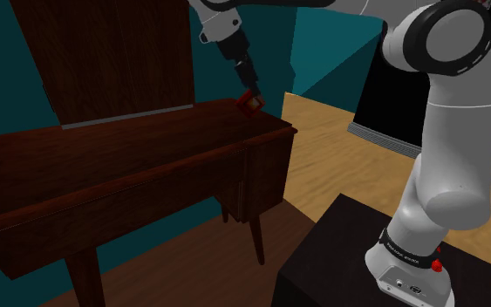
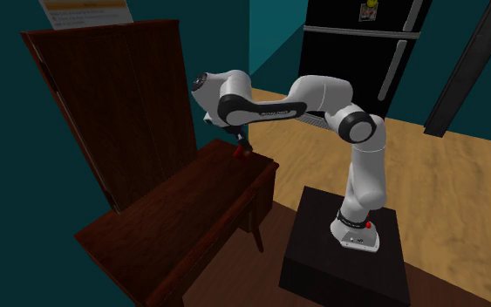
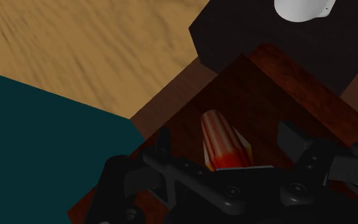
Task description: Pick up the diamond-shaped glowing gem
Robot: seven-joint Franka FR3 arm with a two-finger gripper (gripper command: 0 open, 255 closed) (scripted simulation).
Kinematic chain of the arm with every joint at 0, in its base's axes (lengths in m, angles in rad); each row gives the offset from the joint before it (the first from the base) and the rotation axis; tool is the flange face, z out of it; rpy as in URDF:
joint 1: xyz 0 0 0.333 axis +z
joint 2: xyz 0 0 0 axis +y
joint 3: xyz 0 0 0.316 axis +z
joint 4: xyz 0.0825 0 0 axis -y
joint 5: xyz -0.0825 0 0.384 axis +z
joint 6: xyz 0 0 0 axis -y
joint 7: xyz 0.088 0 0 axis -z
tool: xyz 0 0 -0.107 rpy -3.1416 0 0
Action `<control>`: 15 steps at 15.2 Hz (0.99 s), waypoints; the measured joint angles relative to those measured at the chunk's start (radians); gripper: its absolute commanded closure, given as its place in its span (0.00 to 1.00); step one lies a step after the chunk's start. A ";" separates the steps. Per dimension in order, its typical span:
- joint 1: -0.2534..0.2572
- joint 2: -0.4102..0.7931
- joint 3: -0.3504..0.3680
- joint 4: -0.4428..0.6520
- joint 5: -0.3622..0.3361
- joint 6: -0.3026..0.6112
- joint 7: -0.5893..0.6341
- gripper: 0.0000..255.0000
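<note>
Your arm (image 1: 444, 131) is reaching from its stand (image 1: 339, 253) up and across to the far corner of the dark wooden counter (image 1: 130, 157), and the gripper (image 1: 249, 90) is hanging tilted over that corner. The gem (image 1: 252, 103), red with orange streaks, is sitting at the very corner of the counter, right at the gripper's tip. Looking along the hand, you are seeing the gem (image 3: 220, 143) lying between the two black fingers (image 3: 290, 137). They are standing apart with a gap on each side of it, so they are spread open and not clasping it. In the second exterior view the gripper (image 2: 240, 142) is pointing down at the counter (image 2: 173, 209) corner nearest the arm, with the gem (image 2: 239, 151) showing as a small red spot beneath it. A tall wooden panel (image 1: 104, 52) is rising behind the counter against a teal wall (image 1: 322, 44), and a black fridge (image 2: 357, 61) is standing beyond the arm.
</note>
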 measured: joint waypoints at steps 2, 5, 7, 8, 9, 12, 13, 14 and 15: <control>0.013 0.023 0.006 0.009 -0.017 -0.005 -0.005 0.00; 0.009 0.015 0.007 -0.041 -0.012 0.032 0.005 0.00; 0.004 0.006 0.007 -0.083 -0.005 0.062 0.015 0.00; 0.002 0.003 0.007 -0.096 -0.003 0.071 0.019 0.00; 0.002 0.004 0.007 -0.098 -0.002 0.075 0.020 1.00; 0.002 0.005 0.007 -0.101 -0.002 0.079 0.022 1.00; 0.002 0.005 0.007 -0.102 -0.002 0.079 0.022 1.00; 0.002 0.005 0.007 -0.102 -0.002 0.079 0.022 1.00; 0.002 0.005 0.007 -0.102 -0.002 0.079 0.022 1.00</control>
